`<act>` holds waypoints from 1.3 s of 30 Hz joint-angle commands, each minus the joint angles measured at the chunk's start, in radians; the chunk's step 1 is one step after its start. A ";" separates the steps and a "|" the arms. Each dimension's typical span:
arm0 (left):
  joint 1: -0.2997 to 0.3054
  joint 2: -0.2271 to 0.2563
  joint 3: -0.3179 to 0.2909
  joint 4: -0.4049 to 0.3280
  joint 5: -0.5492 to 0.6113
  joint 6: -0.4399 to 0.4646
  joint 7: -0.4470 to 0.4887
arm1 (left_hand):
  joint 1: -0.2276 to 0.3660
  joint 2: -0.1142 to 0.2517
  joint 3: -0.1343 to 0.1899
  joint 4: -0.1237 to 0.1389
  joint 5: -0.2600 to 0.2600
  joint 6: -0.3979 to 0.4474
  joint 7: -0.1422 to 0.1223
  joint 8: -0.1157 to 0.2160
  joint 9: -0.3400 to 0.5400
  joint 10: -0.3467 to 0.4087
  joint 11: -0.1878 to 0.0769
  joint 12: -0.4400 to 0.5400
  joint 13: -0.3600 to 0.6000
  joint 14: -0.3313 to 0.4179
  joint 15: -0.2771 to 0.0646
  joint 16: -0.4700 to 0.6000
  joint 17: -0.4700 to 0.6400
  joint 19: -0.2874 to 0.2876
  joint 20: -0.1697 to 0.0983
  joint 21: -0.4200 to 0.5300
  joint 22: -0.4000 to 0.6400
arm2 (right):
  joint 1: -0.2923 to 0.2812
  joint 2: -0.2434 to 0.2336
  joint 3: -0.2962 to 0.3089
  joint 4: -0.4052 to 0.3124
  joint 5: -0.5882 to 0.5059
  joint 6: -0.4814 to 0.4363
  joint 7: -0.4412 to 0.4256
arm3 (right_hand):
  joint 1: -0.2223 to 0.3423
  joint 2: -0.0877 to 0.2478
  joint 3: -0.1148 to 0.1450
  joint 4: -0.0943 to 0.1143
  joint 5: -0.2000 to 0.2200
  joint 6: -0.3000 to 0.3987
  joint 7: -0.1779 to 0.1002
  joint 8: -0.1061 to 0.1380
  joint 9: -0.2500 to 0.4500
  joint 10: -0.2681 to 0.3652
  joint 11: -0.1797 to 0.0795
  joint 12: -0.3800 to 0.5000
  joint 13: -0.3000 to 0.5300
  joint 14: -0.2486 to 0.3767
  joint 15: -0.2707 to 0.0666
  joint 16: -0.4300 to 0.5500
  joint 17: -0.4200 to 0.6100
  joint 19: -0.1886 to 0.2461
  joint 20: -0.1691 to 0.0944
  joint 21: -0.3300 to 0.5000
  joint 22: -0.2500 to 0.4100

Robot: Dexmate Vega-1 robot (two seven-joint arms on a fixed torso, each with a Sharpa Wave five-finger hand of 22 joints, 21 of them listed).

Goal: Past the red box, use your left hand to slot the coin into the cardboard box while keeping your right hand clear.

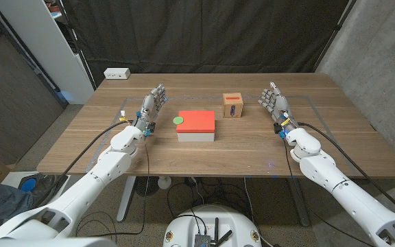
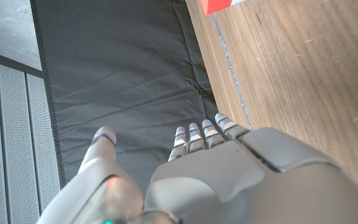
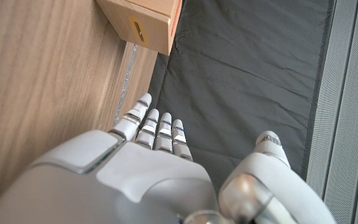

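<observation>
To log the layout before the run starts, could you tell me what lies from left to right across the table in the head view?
Left hand → green coin → red box → cardboard box → right hand.

Head camera looks down over table. Wrist cameras sit close behind each hand, facing far curtain; each catches table edge.

Both arms are reaching in from the near edge of the table. The left hand is standing on edge near the left side, fingers extended and holding nothing. The right hand is mirroring it near the right side, also holding nothing.
</observation>
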 commanded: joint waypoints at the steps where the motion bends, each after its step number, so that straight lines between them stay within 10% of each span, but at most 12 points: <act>1: 0.009 0.031 0.004 -0.038 0.012 0.057 0.026 | 0.005 0.013 0.008 -0.002 0.003 0.026 -0.003 0.010 0.002 0.027 0.002 0.012 0.006 0.038 -0.009 0.014 0.006 0.037 -0.013 0.015 0.006 | -0.018 -0.004 -0.002 -0.030 -0.028 0.019 -0.022 | 0.011 0.013 0.005 -0.008 0.005 0.012 0.015 0.007 0.006 0.040 0.003 0.015 -0.016 0.062 0.009 0.027 -0.004 0.055 0.023 0.016 0.006; 10: 0.049 0.057 -0.013 -0.112 0.015 0.125 0.114 | -0.003 0.016 0.024 -0.002 0.004 0.056 -0.012 0.005 0.004 0.195 0.015 0.051 0.013 0.256 0.001 0.059 0.017 0.191 0.027 0.073 0.025 | -0.025 -0.001 -0.002 -0.035 -0.040 0.032 -0.032 | 0.011 0.017 0.002 -0.013 0.003 0.041 0.007 0.016 0.006 0.075 0.004 0.023 -0.030 0.098 0.009 0.039 -0.008 0.086 0.025 0.020 0.008; 18: 0.072 0.091 -0.019 -0.194 0.047 0.214 0.215 | -0.019 0.023 0.050 -0.003 0.004 0.148 0.002 0.020 0.004 0.535 0.039 0.131 0.023 0.568 -0.031 0.143 0.032 0.398 0.019 0.192 0.072 | -0.028 0.007 -0.005 -0.033 -0.048 0.040 -0.040 | 0.012 0.020 0.001 -0.015 0.002 0.048 -0.001 0.017 0.007 0.090 0.005 0.027 -0.035 0.112 0.010 0.043 -0.010 0.094 0.030 0.019 0.008; 39: 0.133 0.072 -0.066 -0.271 0.015 0.250 0.330 | 0.026 0.039 0.127 -0.015 0.004 0.306 0.047 0.010 0.006 1.146 -0.055 0.285 0.100 1.154 -0.151 0.451 0.136 0.755 -0.061 0.579 0.353 | -0.046 0.016 -0.014 -0.060 -0.068 0.032 -0.077 | 0.015 0.029 0.002 -0.019 0.001 0.060 -0.015 0.017 0.007 0.095 0.006 0.022 -0.045 0.073 0.010 0.024 -0.014 0.051 0.035 -0.004 0.008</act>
